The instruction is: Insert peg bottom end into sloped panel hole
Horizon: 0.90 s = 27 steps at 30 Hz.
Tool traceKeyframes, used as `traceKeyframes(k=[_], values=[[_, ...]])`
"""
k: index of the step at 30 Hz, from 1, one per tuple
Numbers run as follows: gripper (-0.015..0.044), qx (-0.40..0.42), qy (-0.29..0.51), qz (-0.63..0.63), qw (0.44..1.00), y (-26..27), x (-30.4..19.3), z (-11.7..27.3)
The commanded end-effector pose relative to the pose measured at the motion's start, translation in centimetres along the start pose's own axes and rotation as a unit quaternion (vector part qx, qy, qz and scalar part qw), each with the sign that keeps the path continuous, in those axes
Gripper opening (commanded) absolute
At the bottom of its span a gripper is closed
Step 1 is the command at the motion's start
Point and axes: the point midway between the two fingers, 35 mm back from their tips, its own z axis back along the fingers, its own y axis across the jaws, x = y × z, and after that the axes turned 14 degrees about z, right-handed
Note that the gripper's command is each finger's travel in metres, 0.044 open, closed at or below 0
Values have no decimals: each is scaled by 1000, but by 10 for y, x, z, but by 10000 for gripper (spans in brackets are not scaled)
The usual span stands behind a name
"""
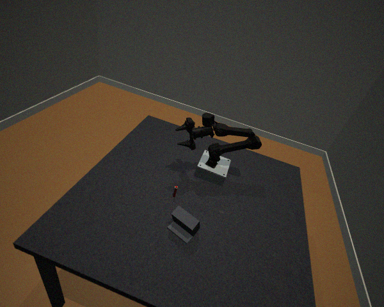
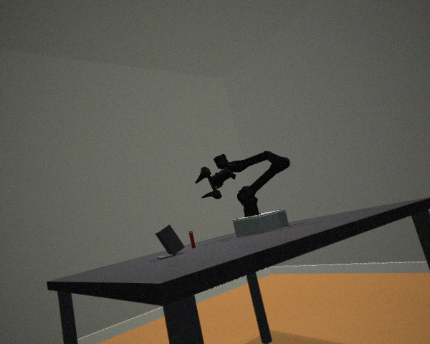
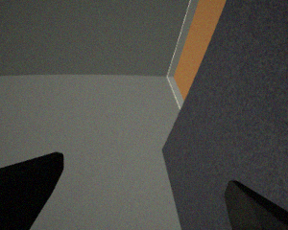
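Observation:
A slim red peg stands upright on the table, between the arm's base and the sloped panel. The dark grey sloped panel is a tilted block on a thin foot; its hole cannot be made out in either the top or the exterior view. My gripper is wide open and empty, high above the table and well away from the peg, on the base side of it. Its fingers point outward and a little down. The peg and the panel do not show in the wrist view.
The dark table carries the pale base block of the arm. The panel's thin foot plate sticks out on the side away from the base. Orange floor and grey walls lie beyond the table edges.

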Motion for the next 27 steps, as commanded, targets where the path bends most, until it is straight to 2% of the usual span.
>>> traceKeyframes(k=[1, 14, 27], values=[[440, -28, 14, 46, 998, -3, -4, -7], [440, -85, 70, 188, 976, -7, -21, -22], [440, -126, 140, 331, 925, -12, -41, -38]])
